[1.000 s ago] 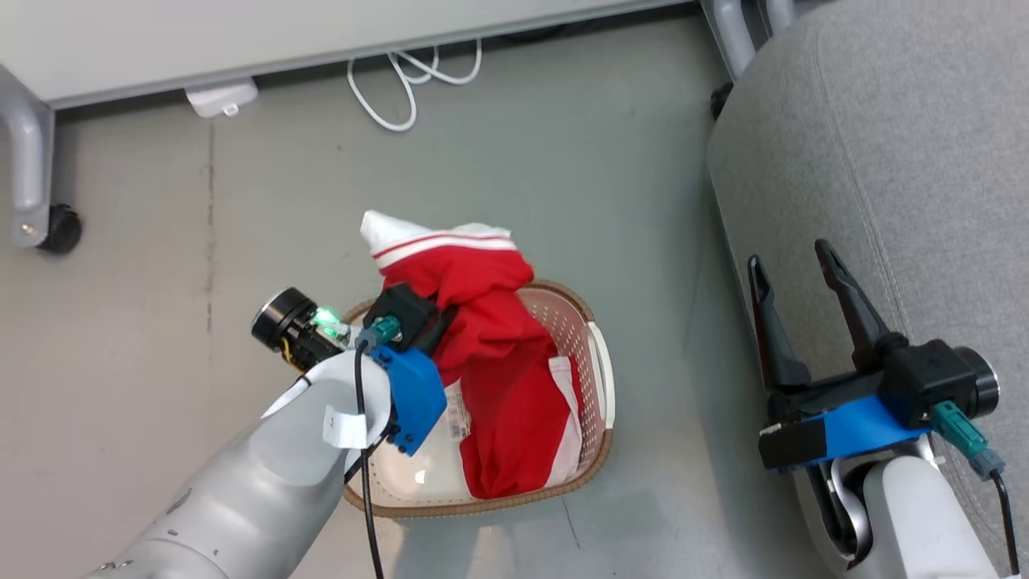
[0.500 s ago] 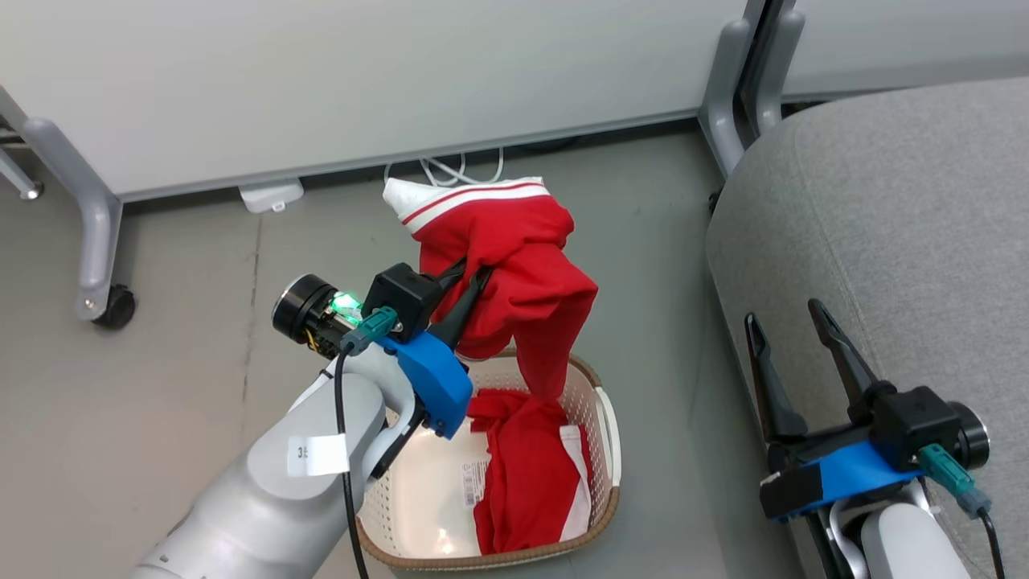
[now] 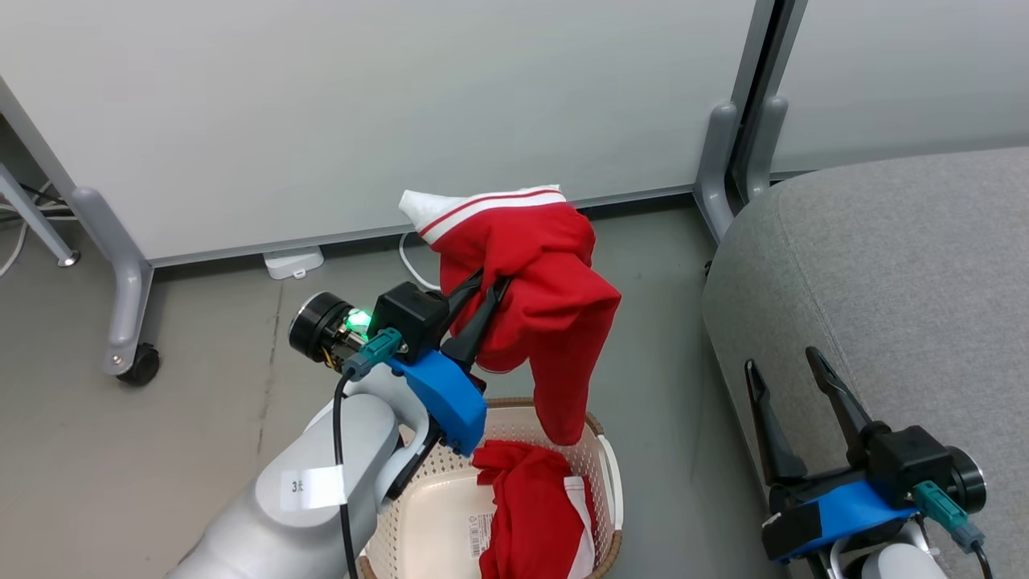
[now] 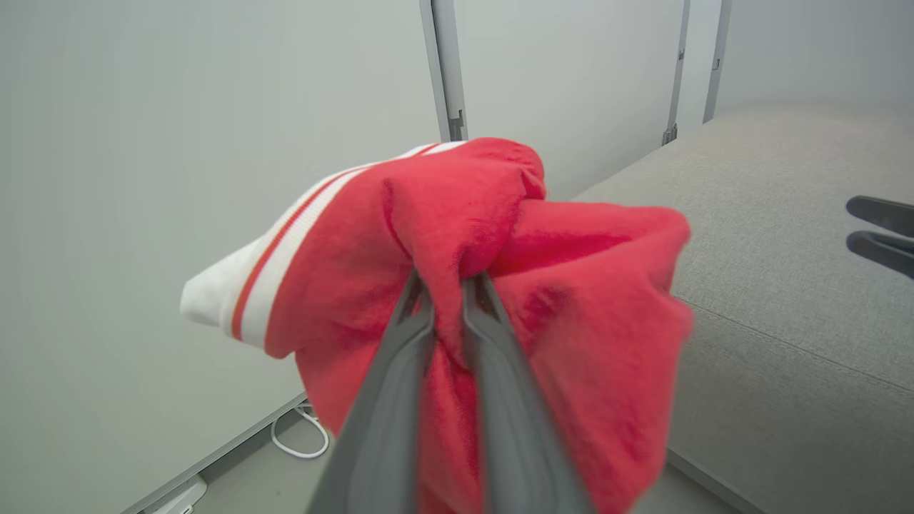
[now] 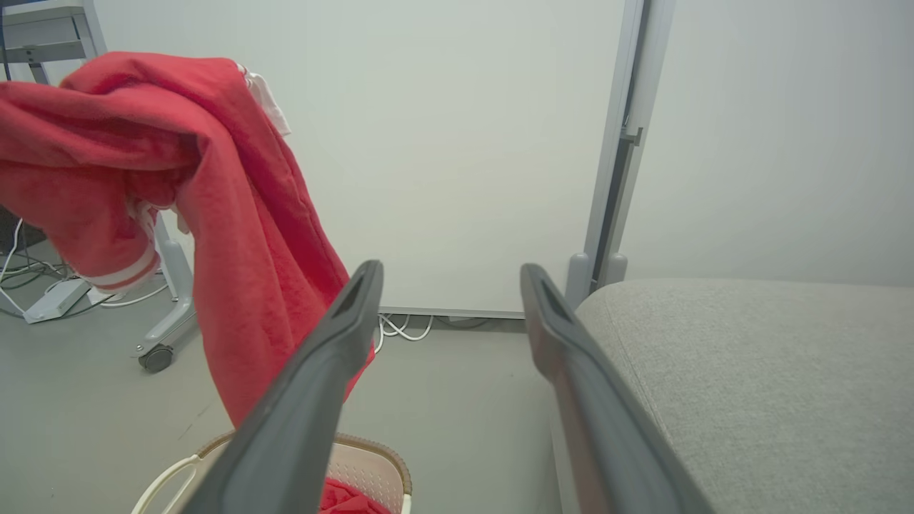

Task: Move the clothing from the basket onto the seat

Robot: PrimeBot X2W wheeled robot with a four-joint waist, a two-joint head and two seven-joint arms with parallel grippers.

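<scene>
My left gripper (image 3: 489, 283) is shut on a bunched fold of red clothing (image 3: 547, 297) with a white striped band. The garment is lifted over the basket (image 3: 450, 474), and its lower end hangs just above the basket's far rim. In the left wrist view the fingers (image 4: 400, 357) pinch the red fabric (image 4: 571, 300) tightly. A second red garment (image 3: 530, 515) with a white panel lies inside the cream basket. The grey seat (image 3: 908, 265) is to the right. My right gripper (image 3: 781, 360) stands open beside the seat's edge, holding nothing; its wrist view shows its gripper (image 5: 450, 270), the seat (image 5: 750, 357) and the hanging garment (image 5: 235, 214).
White partition panels stand behind on grey legs, one with a caster (image 3: 141, 366). A grey post (image 3: 723, 161) stands close to the seat's far corner. A white cable (image 3: 410, 257) and a small white adapter (image 3: 293, 261) lie on the floor by the panel.
My left gripper has raised the red garment out of the basket, so its tail now hangs free above the rim. The head camera has tilted up. My right gripper has stayed open.
</scene>
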